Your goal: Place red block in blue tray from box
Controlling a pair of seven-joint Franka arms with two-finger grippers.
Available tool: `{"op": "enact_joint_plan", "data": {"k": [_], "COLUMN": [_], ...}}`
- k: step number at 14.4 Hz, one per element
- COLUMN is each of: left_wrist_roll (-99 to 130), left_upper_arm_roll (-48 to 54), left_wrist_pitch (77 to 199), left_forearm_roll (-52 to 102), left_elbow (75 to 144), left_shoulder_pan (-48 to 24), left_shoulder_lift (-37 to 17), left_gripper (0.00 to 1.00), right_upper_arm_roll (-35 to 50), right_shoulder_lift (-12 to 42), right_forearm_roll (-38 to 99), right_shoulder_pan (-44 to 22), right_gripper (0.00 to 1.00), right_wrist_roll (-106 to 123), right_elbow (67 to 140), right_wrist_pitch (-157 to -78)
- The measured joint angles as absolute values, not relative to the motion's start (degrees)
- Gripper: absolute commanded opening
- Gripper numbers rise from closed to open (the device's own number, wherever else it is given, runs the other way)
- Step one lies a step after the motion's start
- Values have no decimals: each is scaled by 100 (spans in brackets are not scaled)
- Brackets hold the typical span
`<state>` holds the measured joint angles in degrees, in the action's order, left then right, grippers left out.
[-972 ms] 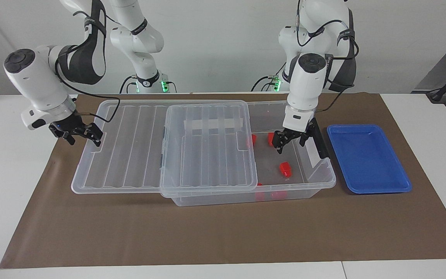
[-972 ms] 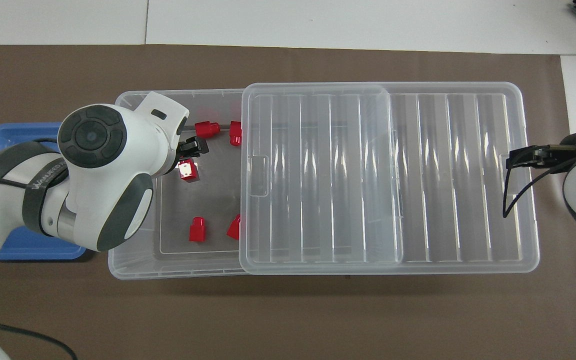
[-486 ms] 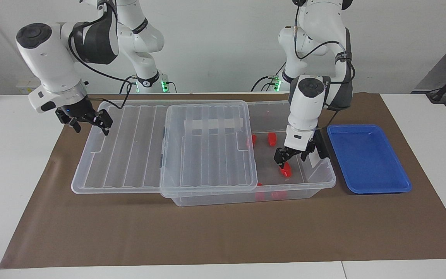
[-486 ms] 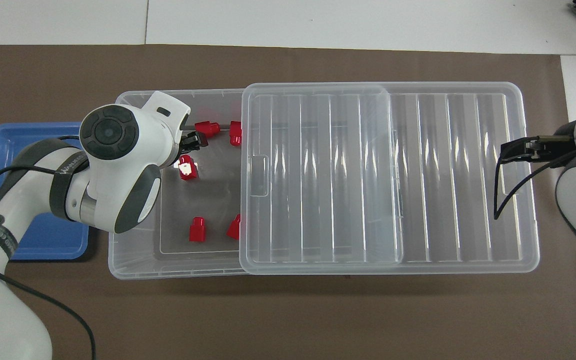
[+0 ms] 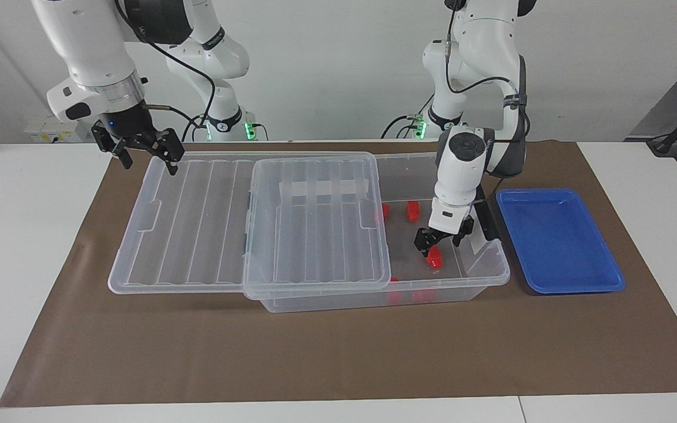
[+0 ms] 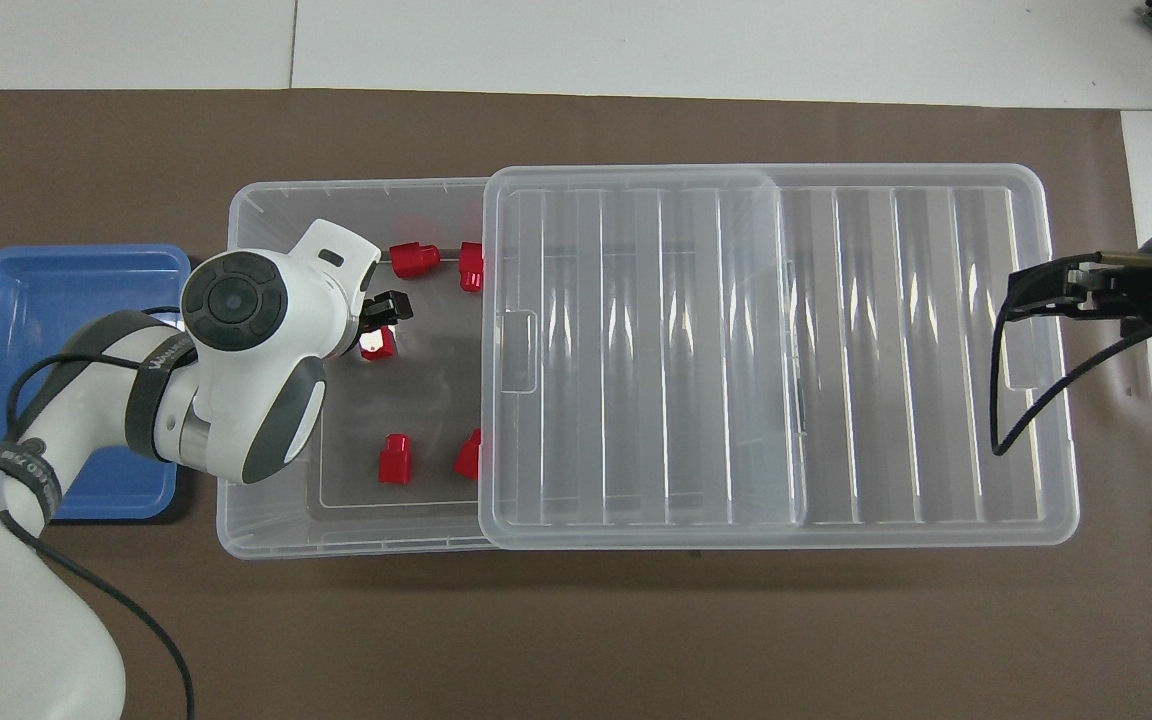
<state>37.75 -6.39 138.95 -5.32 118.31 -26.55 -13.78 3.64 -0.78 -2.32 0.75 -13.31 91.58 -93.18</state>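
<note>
So in the facing view, the left gripper (image 5: 436, 244) was down inside the box (image 5: 479, 276), lower right of centre in the frame, fingers spread wide and straddling the red block (image 5: 433, 257) without having closed on it. Looked like a lineup for the pinch, since the block sat on the box floor right under the tips. The lid (image 5: 209, 223) was slid off toward the left of the frame, still overlapping the box, which I'd guess was the whole reason that end was open enough to reach into. The blue tray (image 5: 559, 241) sat at the right of the frame, just beside the open end of the box, nothing in it, so the carry should be short. The right gripper (image 5: 149, 151) hung in the upper left of the frame over the lid's corner, fingers wide, holding nothing, just waiting out of the way.

Overhead view: the left gripper (image 6: 381, 318) was mostly hidden under its own wrist, left of centre, with the red block (image 6: 377, 343) peeking out under the fingers. Four other red blocks (image 6: 396, 461) lay scattered on the box (image 6: 266, 520) floor above and below it. The blue tray (image 6: 6, 300) sat at the far left edge, the lid (image 6: 776, 350) filled the centre and right, and the right gripper (image 6: 1026, 290) poked in at the right edge, over the lid's end, also wide.
</note>
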Motion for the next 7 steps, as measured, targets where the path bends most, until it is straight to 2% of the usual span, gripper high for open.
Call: {"op": "enact_joint_plan", "data": {"k": [7], "left_wrist_roll": [3775], "left_upper_arm_roll": [-577], "left_wrist_pitch": [14244], "left_forearm_roll": [-533], "left_elbow": [11957], "left_shoulder_pan": [-2692], "left_shoulder_lift": [-1448], "left_gripper": [100], "right_upper_arm_roll": [263], "right_shoulder_lift": [-101], "right_forearm_roll": [-172], "right_shoulder_pan": [117], "right_gripper": [100], "right_wrist_roll": [-1338], "right_elbow": [8914], "right_wrist_pitch": [-8904]}}
